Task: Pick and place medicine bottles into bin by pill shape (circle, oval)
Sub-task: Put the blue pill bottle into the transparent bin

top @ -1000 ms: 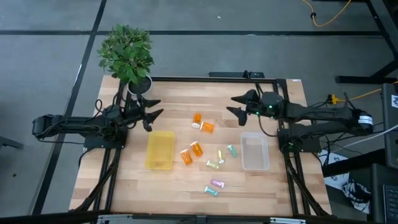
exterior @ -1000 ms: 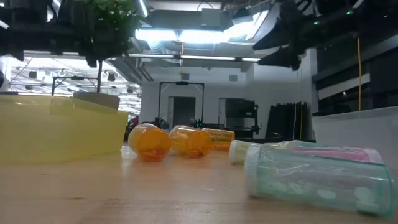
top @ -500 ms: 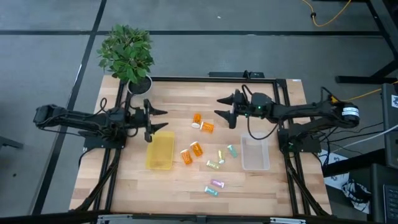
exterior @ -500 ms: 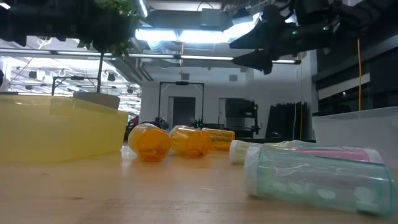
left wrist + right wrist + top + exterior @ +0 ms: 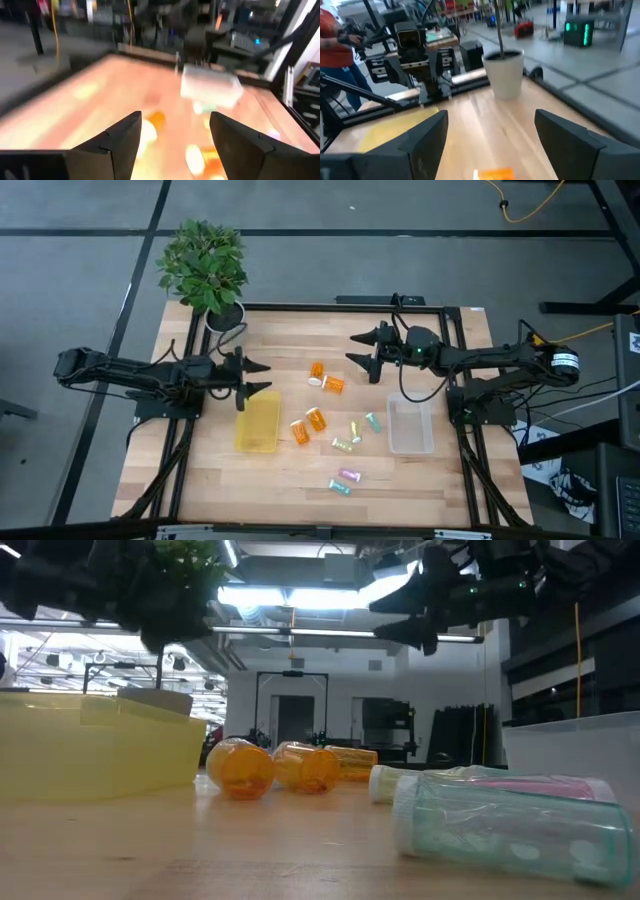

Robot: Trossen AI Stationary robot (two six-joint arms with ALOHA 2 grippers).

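Several medicine bottles lie on their sides mid-table: orange ones with white caps [image 5: 317, 370] [image 5: 333, 385] [image 5: 317, 419] [image 5: 299, 432] and small pastel vials [image 5: 373, 421] [image 5: 344, 444] [image 5: 349, 475] [image 5: 341, 487]. A yellow bin [image 5: 257, 421] lies left of them, a clear bin [image 5: 410, 424] right. My left gripper [image 5: 262, 376] is open and empty, above the table just beyond the yellow bin's far end. My right gripper [image 5: 358, 350] is open and empty, above the table right of the far orange bottles.
A potted plant [image 5: 205, 265] in a white pot [image 5: 504, 74] stands at the table's far left corner. A black frame rail [image 5: 340, 306] runs along the far edge. A person in red [image 5: 335, 55] stands beyond the table in the right wrist view.
My left gripper has moved down and toward the table's near edge, ending by the yellow bin's far end. My right gripper has moved toward the table's left, toward the far orange bottles. Both have stayed open. The bottles and bins have not moved.
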